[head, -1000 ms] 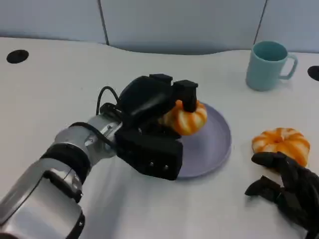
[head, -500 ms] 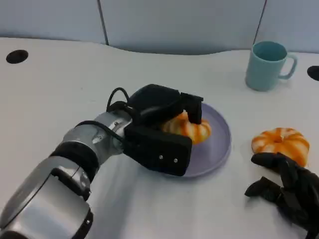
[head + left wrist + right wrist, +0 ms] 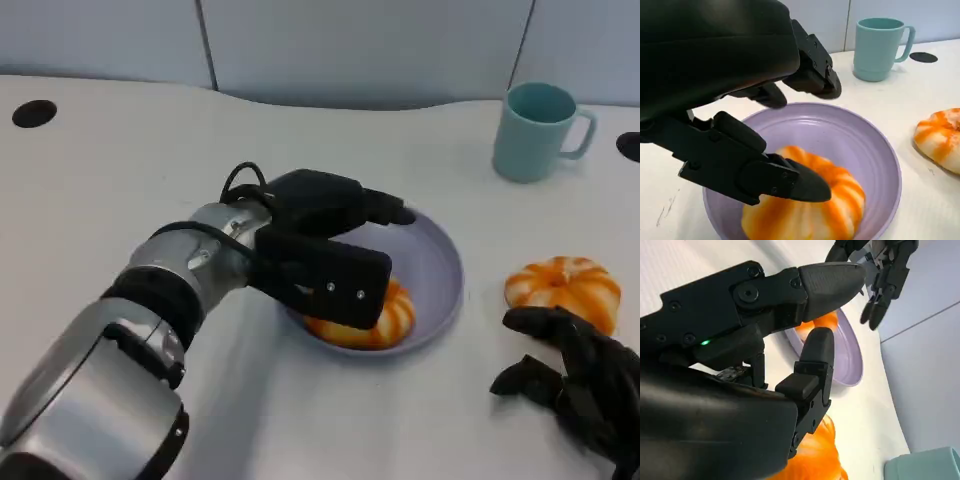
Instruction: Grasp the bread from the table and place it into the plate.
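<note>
Released since the earlier frame, the bread (image 3: 365, 320) has dropped from the left hand (image 3: 325, 245) into the plate (image 3: 440, 262). Left fingers (image 3: 765, 175) are spread, holding nothing; the bread lies just below them, at the plate's 6 o'clock. A second bread (image 3: 565, 288) rests on the desk (image 3: 100, 180) at the plate's 3 o'clock, nearest the right hand (image 3: 580, 385), whose fingers are partly curled and empty. A cup (image 3: 538, 130) stands at 1 o'clock; its contents cannot be told.

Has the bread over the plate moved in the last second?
Yes. The bread has dropped from above the plate's centre to its near rim, and the left hand no longer grips it.
</note>
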Robot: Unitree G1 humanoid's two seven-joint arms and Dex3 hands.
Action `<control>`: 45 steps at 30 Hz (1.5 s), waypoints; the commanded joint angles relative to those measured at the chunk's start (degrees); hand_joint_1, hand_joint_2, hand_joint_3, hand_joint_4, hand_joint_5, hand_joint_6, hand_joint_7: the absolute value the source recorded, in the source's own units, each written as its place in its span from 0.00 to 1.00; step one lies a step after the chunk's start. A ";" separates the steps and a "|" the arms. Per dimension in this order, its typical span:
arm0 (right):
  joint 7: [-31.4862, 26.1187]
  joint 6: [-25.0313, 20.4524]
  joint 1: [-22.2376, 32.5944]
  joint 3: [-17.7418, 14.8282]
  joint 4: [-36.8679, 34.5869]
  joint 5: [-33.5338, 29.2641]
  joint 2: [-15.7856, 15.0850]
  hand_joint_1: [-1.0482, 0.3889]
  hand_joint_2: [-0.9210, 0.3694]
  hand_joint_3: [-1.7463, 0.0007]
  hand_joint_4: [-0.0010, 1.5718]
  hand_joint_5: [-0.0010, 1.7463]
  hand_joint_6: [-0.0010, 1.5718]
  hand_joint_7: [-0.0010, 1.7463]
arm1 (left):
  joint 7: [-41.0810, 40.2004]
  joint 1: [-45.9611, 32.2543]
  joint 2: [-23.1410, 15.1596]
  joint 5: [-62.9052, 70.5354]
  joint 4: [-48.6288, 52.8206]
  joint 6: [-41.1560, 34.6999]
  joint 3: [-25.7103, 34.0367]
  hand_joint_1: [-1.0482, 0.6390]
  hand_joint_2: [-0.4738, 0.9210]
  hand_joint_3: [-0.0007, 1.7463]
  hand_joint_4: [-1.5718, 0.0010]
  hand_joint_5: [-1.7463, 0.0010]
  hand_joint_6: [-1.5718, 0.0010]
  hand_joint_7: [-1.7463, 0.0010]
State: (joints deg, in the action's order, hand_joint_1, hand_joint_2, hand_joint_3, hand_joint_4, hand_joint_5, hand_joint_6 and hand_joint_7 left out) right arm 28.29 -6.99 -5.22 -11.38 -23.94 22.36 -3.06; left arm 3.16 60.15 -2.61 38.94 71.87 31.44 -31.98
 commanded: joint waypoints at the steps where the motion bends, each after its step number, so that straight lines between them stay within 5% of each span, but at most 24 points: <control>1: -0.57 -0.70 0.98 0.10 -0.82 -0.50 -0.54 0.45 0.00 0.87 0.38 0.81 0.36 0.59 | -0.64 -0.16 -1.33 -1.96 -0.99 1.91 1.70 0.06 1.00 0.24 0.98 0.93 0.89 1.00; 16: -0.49 -0.81 0.63 0.11 -1.17 -0.40 -0.48 0.44 0.00 0.87 0.38 0.81 0.35 0.60 | 11.58 -11.10 -3.34 -23.41 -7.20 7.65 17.90 0.12 1.00 0.25 0.91 0.89 0.82 0.97; 19: -0.54 -0.59 0.45 0.04 -1.39 -0.33 -0.35 0.44 0.00 0.88 0.38 0.81 0.35 0.60 | 17.52 -17.86 -1.88 -34.26 -12.58 6.40 24.63 0.17 1.00 0.19 0.85 0.78 0.75 0.96; 25: -0.75 -0.51 0.24 0.14 -1.55 -0.48 -0.20 0.44 0.00 0.87 0.38 0.81 0.35 0.60 | 24.07 -28.26 -1.69 -44.43 -27.19 -2.84 29.18 0.25 1.00 0.17 0.81 0.70 0.71 0.96; 32: -0.71 -0.47 -0.08 0.06 -1.92 -0.41 -0.30 0.45 0.00 0.88 0.38 0.81 0.36 0.60 | 28.41 -41.96 1.73 -64.51 -47.28 -22.35 36.91 0.34 1.00 0.13 0.72 0.59 0.63 0.95; 40: -0.09 0.74 -0.21 0.23 -2.42 -0.75 -0.35 0.44 0.00 0.88 0.38 0.81 0.37 0.60 | 16.12 -56.87 4.82 -77.98 -70.28 -46.81 41.37 0.40 1.00 0.11 0.59 0.45 0.48 0.90; 45: 0.87 1.24 -0.10 0.54 -2.30 -0.74 -0.61 0.45 0.00 0.86 0.36 0.81 0.36 0.58 | 10.21 -63.17 6.55 -79.42 -77.02 -52.97 41.89 0.44 1.00 0.17 0.61 0.29 0.43 0.86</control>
State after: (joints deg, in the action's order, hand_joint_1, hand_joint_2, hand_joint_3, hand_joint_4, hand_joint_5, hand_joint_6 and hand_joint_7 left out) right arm 29.38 -5.43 -6.09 -10.89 -26.00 22.12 -2.91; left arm 15.85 -0.69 3.41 -39.86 -2.70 -19.78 9.18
